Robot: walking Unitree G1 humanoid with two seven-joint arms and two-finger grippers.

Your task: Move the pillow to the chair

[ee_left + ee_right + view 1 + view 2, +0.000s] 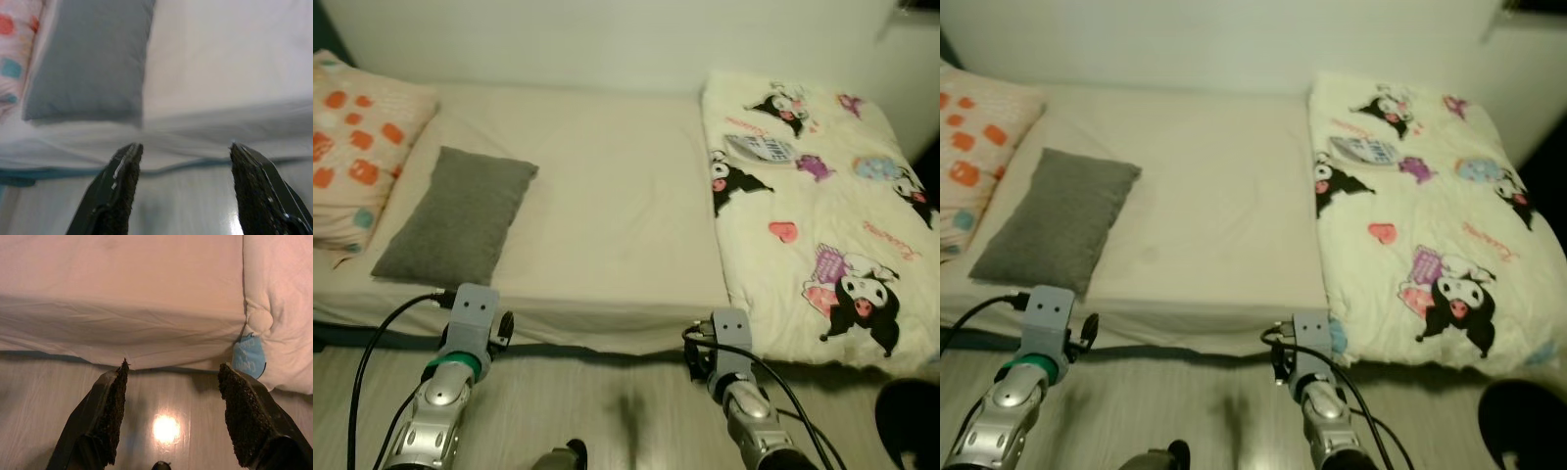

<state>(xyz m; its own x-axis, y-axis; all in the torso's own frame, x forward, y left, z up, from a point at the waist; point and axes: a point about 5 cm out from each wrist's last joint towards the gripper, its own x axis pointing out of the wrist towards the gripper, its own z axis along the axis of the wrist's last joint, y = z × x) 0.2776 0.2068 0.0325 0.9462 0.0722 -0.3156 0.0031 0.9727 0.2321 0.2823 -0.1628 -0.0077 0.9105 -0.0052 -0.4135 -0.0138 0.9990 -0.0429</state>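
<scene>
A grey pillow [455, 215] lies flat on the left part of the bed [607, 166], its near end close to the mattress edge; the left wrist view has the grey pillow [88, 58] too. My left gripper [183, 152] is open over the floor just short of the bed's side, below and a little right of the pillow's near corner. My right gripper [171, 369] is also open, low at the mattress edge near the quilt's corner. Both silver wrists [470, 323] sit in front of the bed.
A cream pillow with orange squares [352, 147] lies at the bed's far left. A white cartoon-print quilt [813, 206] covers the right side, with a blue tag [248, 357] hanging at its corner. Pale wood floor [607, 411] lies before the bed; a dark round object [911, 421] sits at the right.
</scene>
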